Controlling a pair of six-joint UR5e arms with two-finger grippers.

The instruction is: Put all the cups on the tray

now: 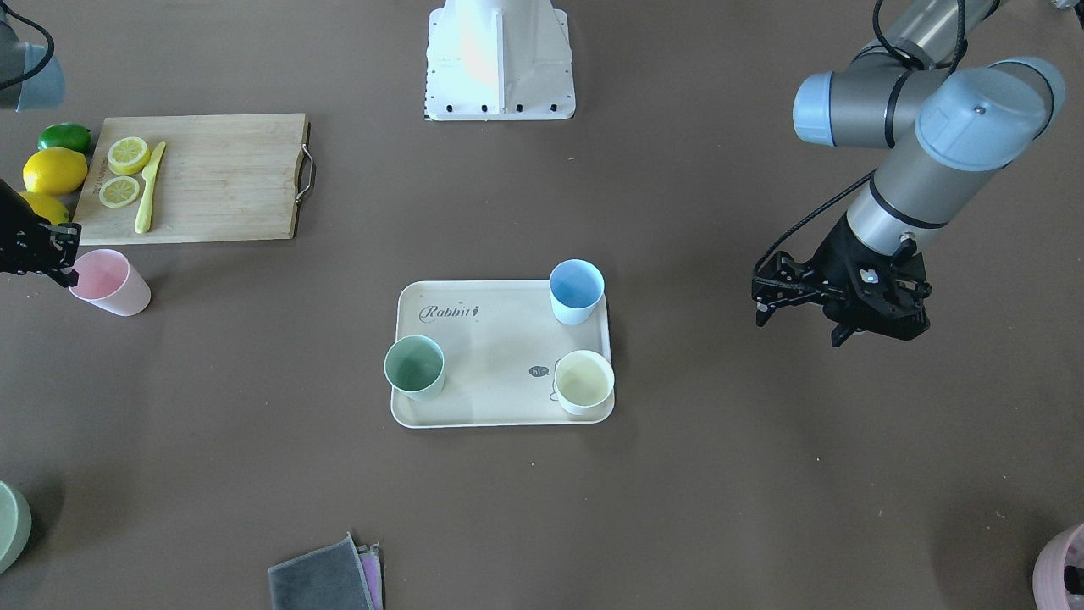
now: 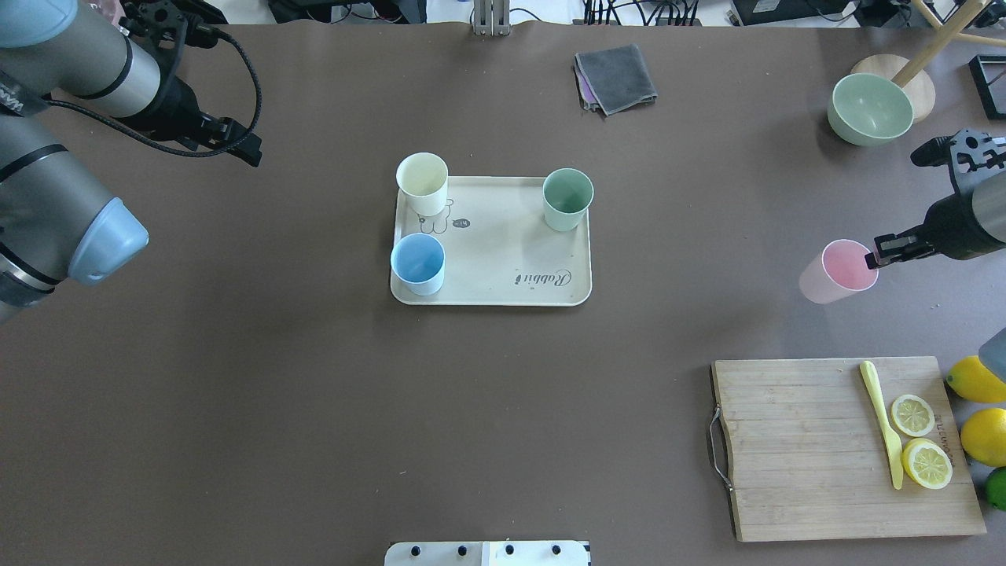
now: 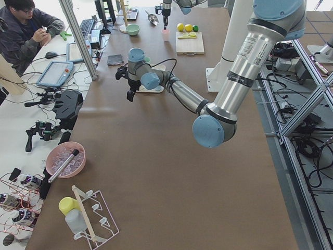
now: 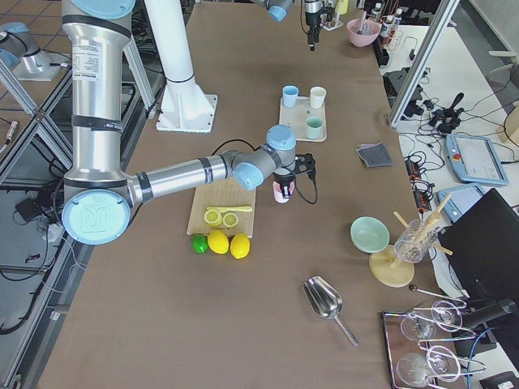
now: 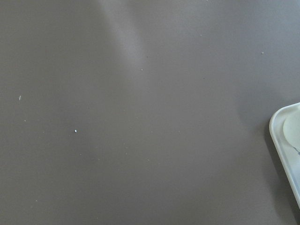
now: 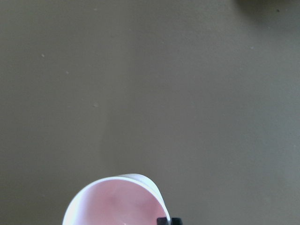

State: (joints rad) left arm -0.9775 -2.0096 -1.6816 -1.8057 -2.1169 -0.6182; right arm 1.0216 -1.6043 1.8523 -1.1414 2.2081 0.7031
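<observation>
- While the table [image 2: 314, 393] is one plain brown sheet, its edges hold clutter: a board [image 2: 817, 448] with lemon slices [image 2: 912, 414] and a yellow knife [image 2: 882, 420], lemons [image 2: 982, 435], a lime [image 2: 996, 487], a green bowl [image 2: 869, 108] and a grey cloth [image 2: 617, 77].
- Room: metal framing, cables and desks run along the table. An operator [image 3: 26, 26] sits at one desk.
- Left wrist view shows only table plus a tray corner [image 5: 286, 140].
- Right wrist view cuts the pink cup [image 6: 112, 201] off at the bottom edge, with two fingertips [image 6: 167, 220] just showing at its rim.
- The rabbit drawing is partly behind the yellow cup [image 2: 422, 183].
- Can't tell if the pink cup touches the table.
- Tray is near mid-table, cream, rimmed, with "Rabbit" script.
- On it upright: yellow cup at the far-left corner, blue cup [image 2: 418, 264] at the near-left, green cup [image 2: 567, 199] at the far-right.
- Pink cup is off the tray, well to the robot's right, between bowl and board. It is matte and tapered.
- Right gripper [image 2: 874, 258] is clamped on the pink cup's rim.
- Left gripper [image 1: 838, 337] hangs over bare table, well left of the tray. Its jaws are apart.
</observation>
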